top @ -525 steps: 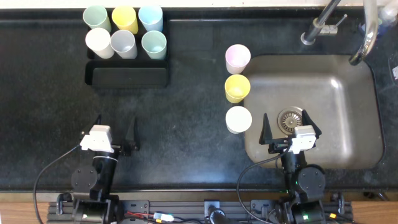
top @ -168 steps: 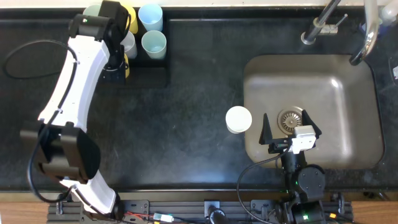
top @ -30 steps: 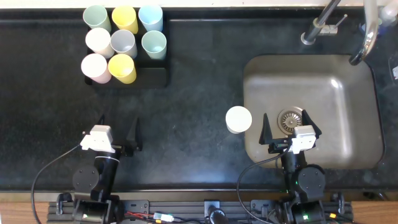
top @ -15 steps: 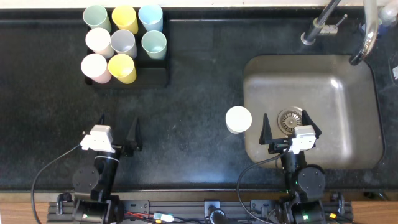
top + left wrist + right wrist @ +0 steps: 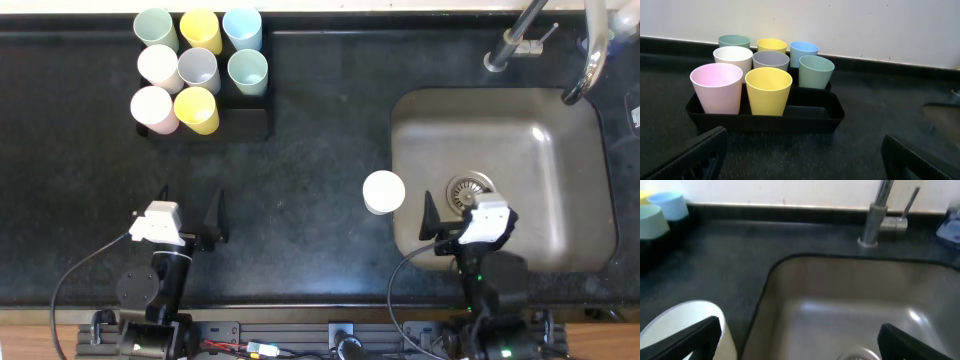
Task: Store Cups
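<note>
Lone white cup [image 5: 384, 192] on black desk [image 5: 320, 130] at sink [image 5: 540, 130] rim, 3 o'clock of centre; eight cups in tray [image 5: 240, 125] at 11 o'clock.
Faucet [image 5: 510, 40] at 1 o'clock, drain [image 5: 468, 187] just at 3 o'clock of white cup. Tray front row: pink cup [image 5: 152, 108], yellow cup [image 5: 196, 109], open slot at their 3 o'clock; six more pastel cups behind, all upright, mouths up. White cup plain, matte, seen as flat disc from above. Only bare desk between it and tray. Left gripper [image 5: 190, 205] at 7 o'clock, fingers spread wide, holding nothing. Right gripper [image 5: 800, 342] at 5 o'clock over sink edge, spread wide, one finger close beside white cup.
</note>
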Robot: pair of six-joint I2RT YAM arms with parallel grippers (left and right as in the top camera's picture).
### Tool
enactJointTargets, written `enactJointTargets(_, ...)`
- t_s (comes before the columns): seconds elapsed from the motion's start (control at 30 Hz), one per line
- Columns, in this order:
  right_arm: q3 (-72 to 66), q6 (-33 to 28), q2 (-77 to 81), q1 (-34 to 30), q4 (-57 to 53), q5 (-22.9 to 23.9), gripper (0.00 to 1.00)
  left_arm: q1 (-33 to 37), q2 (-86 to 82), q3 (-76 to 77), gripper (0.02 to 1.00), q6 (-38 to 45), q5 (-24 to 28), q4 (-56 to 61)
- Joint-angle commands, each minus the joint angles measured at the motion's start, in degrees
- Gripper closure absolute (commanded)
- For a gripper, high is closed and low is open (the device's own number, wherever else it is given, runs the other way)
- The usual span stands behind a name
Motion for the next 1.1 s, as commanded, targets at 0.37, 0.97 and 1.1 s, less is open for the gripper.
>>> enactJointTargets(0.37,41.55,3.17,37.99,0.22,-27.45,-8.39,0.003,0.31,-0.59,-0.07,0.018,1.05,0.94,-0.13)
enactJointTargets(0.97,53.48,-1.62,72.11,0.22,-48.94,-19.82,0.003,0.31,-0.59,-0.07,0.018,1.05,0.94,-0.13)
enactJointTargets(1.1,53.48,-0.66,74.97,0.22,-47.28,-19.65,0.001,0.31,-0.59,-0.07,0.018,1.05,0.94,-0.11)
